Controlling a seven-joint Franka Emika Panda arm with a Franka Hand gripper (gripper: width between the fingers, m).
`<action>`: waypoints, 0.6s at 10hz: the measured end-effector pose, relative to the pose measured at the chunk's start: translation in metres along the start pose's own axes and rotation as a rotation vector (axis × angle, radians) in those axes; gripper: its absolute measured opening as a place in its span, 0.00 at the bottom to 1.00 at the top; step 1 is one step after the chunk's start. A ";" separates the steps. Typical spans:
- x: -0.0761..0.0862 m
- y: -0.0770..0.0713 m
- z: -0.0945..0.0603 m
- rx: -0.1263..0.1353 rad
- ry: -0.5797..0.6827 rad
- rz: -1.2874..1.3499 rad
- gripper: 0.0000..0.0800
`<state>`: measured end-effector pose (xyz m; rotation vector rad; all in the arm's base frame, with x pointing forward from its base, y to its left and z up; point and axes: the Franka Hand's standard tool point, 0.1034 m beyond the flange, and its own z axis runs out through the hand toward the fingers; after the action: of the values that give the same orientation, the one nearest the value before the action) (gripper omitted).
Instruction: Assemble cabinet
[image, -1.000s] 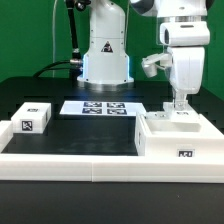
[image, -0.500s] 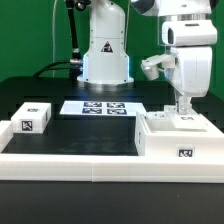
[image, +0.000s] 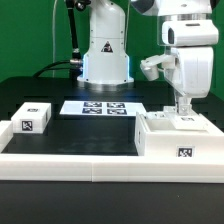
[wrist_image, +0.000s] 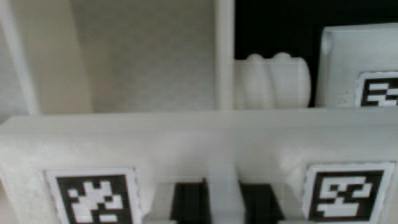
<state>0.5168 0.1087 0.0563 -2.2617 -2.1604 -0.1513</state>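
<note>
The cabinet box (image: 165, 135), white with marker tags, stands on the exterior view's right, against the front rail. My gripper (image: 180, 107) points straight down onto its top. In the wrist view the box's tagged white wall (wrist_image: 178, 140) fills the lower half of the frame. My gripper (wrist_image: 217, 203) has its two dark fingers (wrist_image: 187, 205) close together, with a thin white strip of the box between them. A smaller white tagged panel piece (image: 33, 118) lies on the exterior view's left, far from the gripper.
The marker board (image: 95, 107) lies flat mid-table before the robot's base (image: 105, 55). A long low white rail (image: 70, 163) runs along the front. In the wrist view a ribbed white knob (wrist_image: 276, 80) and another tagged white face (wrist_image: 365, 85) lie beyond the wall.
The gripper has shifted very slightly toward the exterior view's right. The cabinet box has shifted very slightly; the small panel has not visibly moved.
</note>
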 end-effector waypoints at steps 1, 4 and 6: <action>0.000 0.000 0.000 0.000 0.000 -0.003 0.09; -0.005 0.023 0.000 0.004 0.000 -0.042 0.09; -0.005 0.034 0.001 0.014 0.000 -0.053 0.09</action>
<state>0.5502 0.1018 0.0569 -2.1987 -2.2151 -0.1359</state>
